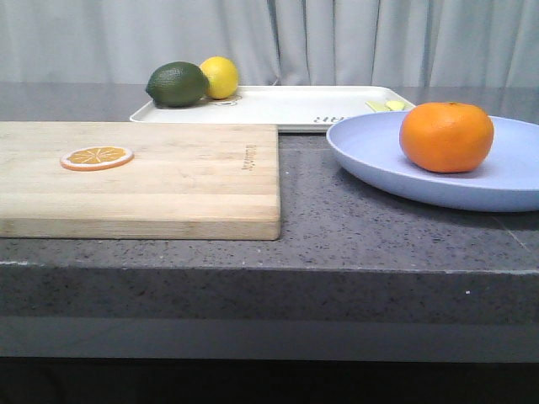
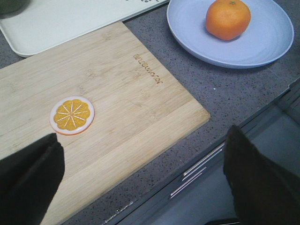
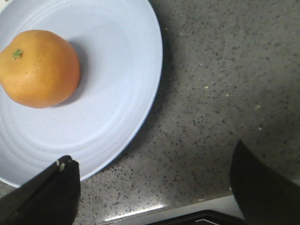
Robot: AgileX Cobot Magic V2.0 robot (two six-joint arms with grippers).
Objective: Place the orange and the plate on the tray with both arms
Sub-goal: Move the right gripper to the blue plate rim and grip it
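2 grippers are in view only through their own wrist cameras, and neither holds anything: the left gripper [image 2: 140, 176] has its dark fingers spread wide above the near corner of the cutting board [image 1: 143, 177] and the counter edge, and the right gripper [image 3: 154, 187] has its fingers equally wide apart, 1 over the plate's rim and 1 above bare counter [image 3: 220, 84] just beside the plate [image 3: 108, 93]. Nearest the robot on the left lies the cutting board with 1 thin orange slice [image 1: 97, 157] flat on it. On the right, slightly further in, sits the plate [image 1: 522, 181], pale lavender-blue, with the orange [image 1: 446, 136] resting inside it, off centre. Key relation: the right gripper is at the plate's rim, with 1 finger already over the rim, while the left gripper is well apart from it, across the board. Judgement: the right arm is the nearer one for the plate rim; the left arm must cross over the board to reach the orange. Furthest back lies the tray [image 1: 278, 105], long axis running left-right, touching or just behind the plate's far rim; cannot tell which. 1 lime [image 1: 177, 84] and 1 lemon [image 1: 220, 77] occupy its left end, leaving open tray floor in the middle, with a couple of small flat yellow pieces at the right, nearest the plate.
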